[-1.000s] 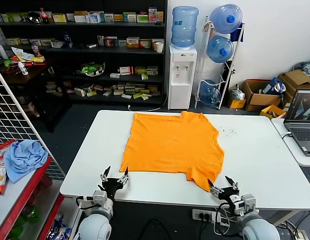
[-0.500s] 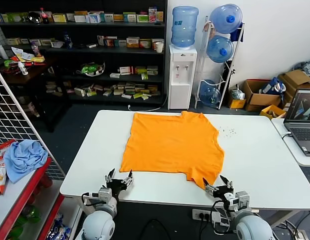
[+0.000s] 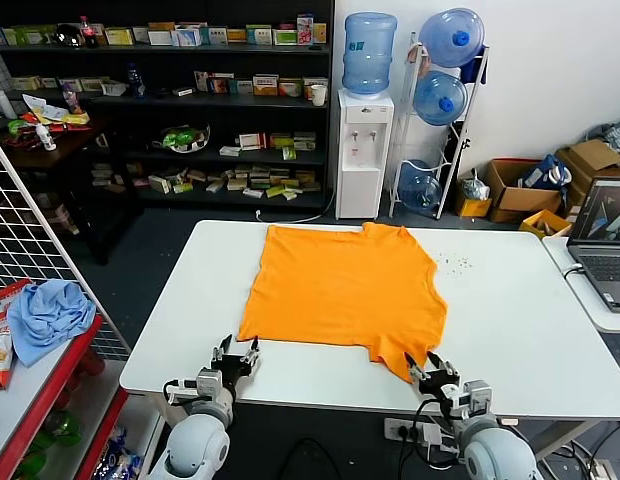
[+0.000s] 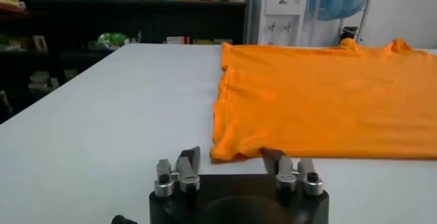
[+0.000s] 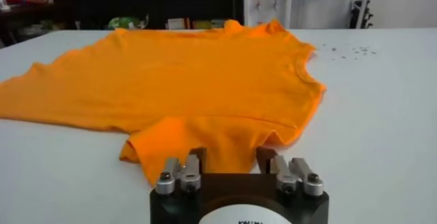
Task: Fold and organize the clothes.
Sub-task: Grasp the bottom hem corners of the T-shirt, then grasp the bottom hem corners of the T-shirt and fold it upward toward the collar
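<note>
The clothes are one bright orange T-shirt [image 3: 345, 288] lying flat on the white table [image 3: 530, 330], collar at the right side. My left gripper [image 3: 237, 352] is at the shirt's near left corner. In the left wrist view that corner [image 4: 229, 151] lies between the left gripper's [image 4: 231, 158] fingers, which stand apart. My right gripper [image 3: 427, 368] is at the near right sleeve. In the right wrist view the sleeve [image 5: 205, 136] reaches in between the right gripper's [image 5: 231, 156] fingers, which are narrower but still apart. No lettering shows on the shirt.
A light blue cloth [image 3: 48, 312] lies on a red shelf off the table's left. A laptop [image 3: 602, 250] sits on a desk at the right. Small dark specks [image 3: 455, 263] dot the table beside the shirt. Shelves and a water dispenser [image 3: 362, 150] stand behind.
By the shirt's near corners, my left gripper has come down and my right gripper has moved left, and both pairs of jaws have narrowed, the right more than the left.
</note>
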### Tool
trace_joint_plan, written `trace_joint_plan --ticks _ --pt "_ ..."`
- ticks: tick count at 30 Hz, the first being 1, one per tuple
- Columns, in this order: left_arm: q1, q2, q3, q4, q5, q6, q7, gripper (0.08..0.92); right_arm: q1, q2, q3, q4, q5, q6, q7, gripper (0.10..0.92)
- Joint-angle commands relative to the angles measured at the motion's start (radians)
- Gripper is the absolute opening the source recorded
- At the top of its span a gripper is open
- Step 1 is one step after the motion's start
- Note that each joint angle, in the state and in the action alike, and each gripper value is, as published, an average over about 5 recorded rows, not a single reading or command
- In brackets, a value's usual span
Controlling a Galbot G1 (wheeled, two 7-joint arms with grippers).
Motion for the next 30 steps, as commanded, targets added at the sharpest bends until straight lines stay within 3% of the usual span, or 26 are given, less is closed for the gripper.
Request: trace_joint_plan --ticks 1,10,16,30 --pt "-0.004 0.0 0.001 0.014 0.005 -0.001 0.002 0.516 0.003 -0.001 -0.002 0.0 0.002 -0.001 0.0 0.359" --pt "0.018 -0.003 0.006 -0.012 0.046 -0.043 0.022 0.256 0.003 0.018 -0.001 0.012 0.013 -0.013 0.005 0.131" --pt "0.037 0.006 0.004 -0.046 0.065 -0.06 0.016 0.107 -0.021 0.015 0.004 0.047 0.022 -0.024 0.015 0.124" --pt "0.175 0.114 0.008 -0.228 0.11 -0.072 0.0 0.092 -0.259 -0.071 0.058 0.294 -0.019 -0.065 0.059 0.124"
